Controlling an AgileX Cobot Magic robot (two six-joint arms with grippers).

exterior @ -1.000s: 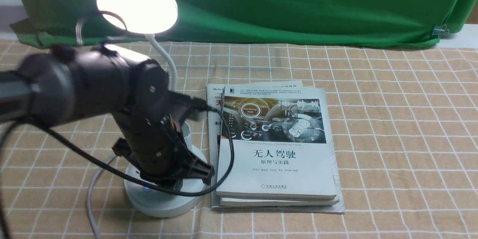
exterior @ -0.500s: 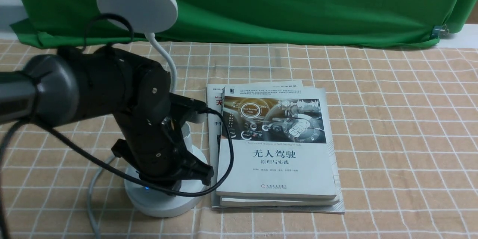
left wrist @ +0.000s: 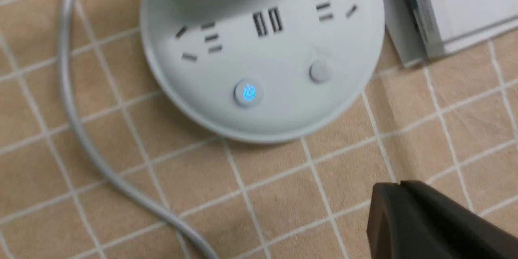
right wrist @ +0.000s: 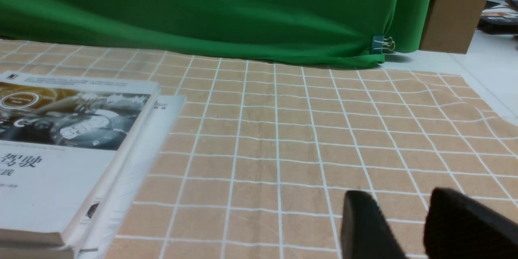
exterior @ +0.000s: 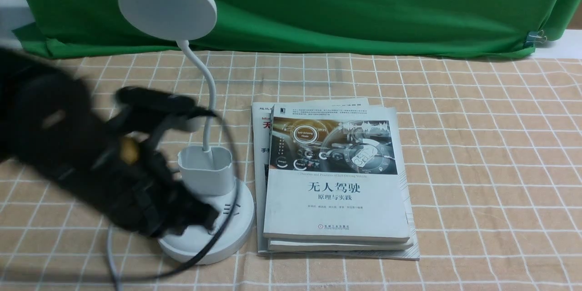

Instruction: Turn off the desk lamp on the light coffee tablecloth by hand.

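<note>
The white desk lamp stands on the light coffee tablecloth [exterior: 473,154] at the left, its disc head [exterior: 167,5] dark. My left gripper [exterior: 203,217], the hand, is blurred and hangs over the left front of the lamp's base [exterior: 241,223]. In the left wrist view the gripper [left wrist: 398,186] is shut and empty, off the base [left wrist: 283,101] and above bare cloth. One button [left wrist: 247,93] on the base glows blue; the other button [left wrist: 320,71] is plain. My right gripper [right wrist: 400,198] is open above the cloth, far from the lamp.
A stack of books [exterior: 334,182] lies right beside the lamp base. The lamp's grey cable [left wrist: 81,129] curves over the cloth left of the base. A green backdrop [exterior: 363,4] hangs behind, and a brown box [right wrist: 457,8] stands beyond the cloth's far right corner.
The lamp head went from lit to dark. My left arm has since lifted off the base and swung back to the left, uncovering the cup holder and sockets.
</note>
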